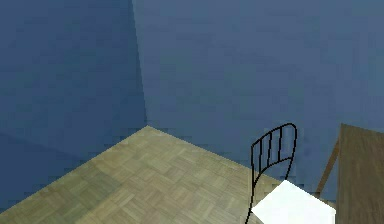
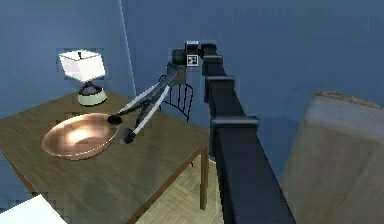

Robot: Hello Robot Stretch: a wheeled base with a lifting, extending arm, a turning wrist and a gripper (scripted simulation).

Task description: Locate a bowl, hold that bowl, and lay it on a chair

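**Inspector:** Walls?
**Clerk:** Plain dark blue walls [image 1: 230, 60], meeting in a corner.
**Inspector:** Floor?
**Clerk:** A brown wood parquet floor [image 1: 150, 175].
**Inspector:** Furniture?
**Clerk:** Two black wire-backed chairs, one with white seat [image 1: 290, 205], just beside a brown wooden table [image 2: 155, 172]. A white-shaded table lamp [image 2: 84, 72] stands near its far left corner.

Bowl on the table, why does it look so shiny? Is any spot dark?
Arm side view: the coppery bowl shows pale glints inside, near a white-shaded lamp. Forward view: the blue wall looks darker low down; the chair seat is bright white.
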